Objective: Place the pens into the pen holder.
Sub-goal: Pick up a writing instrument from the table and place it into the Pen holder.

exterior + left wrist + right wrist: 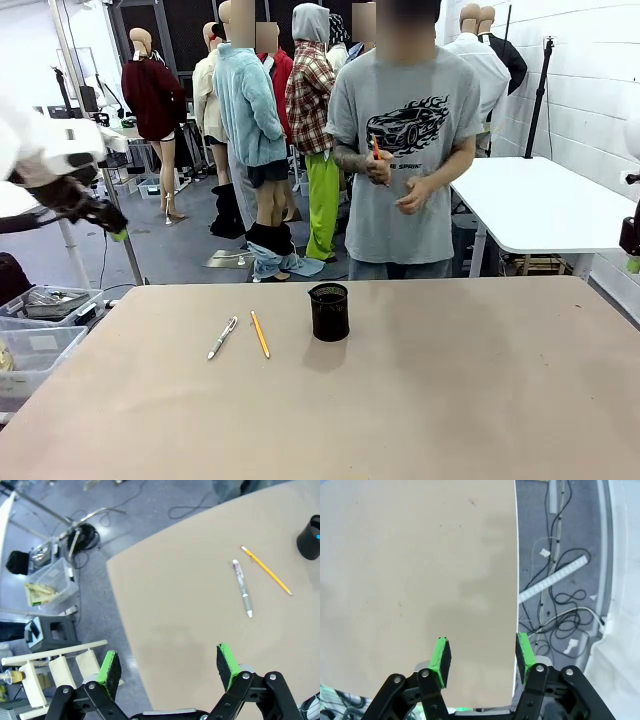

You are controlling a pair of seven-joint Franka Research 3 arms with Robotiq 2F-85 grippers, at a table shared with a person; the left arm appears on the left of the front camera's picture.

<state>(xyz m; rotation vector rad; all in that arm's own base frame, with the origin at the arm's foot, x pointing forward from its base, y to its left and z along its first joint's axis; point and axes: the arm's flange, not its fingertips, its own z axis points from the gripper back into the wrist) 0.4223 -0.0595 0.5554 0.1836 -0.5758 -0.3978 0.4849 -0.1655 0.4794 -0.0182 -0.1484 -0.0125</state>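
The black mesh pen holder (329,311) stands near the middle of the tan table (450,400). Left of it lie a white-silver pen (222,337) and a yellow pencil (260,333), side by side and apart. The person at the far side holds an orange-red pen (376,148) in one hand at chest height. My left gripper (115,230) hangs open and empty, off the table's left side. From above, my left gripper (169,669) sees the pen (243,588), pencil (266,570) and holder (311,538). My right gripper (482,657) is open and empty over the table's right edge.
Clear plastic bins (40,335) sit on the floor left of the table, with a wooden rack (55,667) beside them. A white table (545,200) stands at the back right. Cables (560,600) lie on the floor beyond the right edge.
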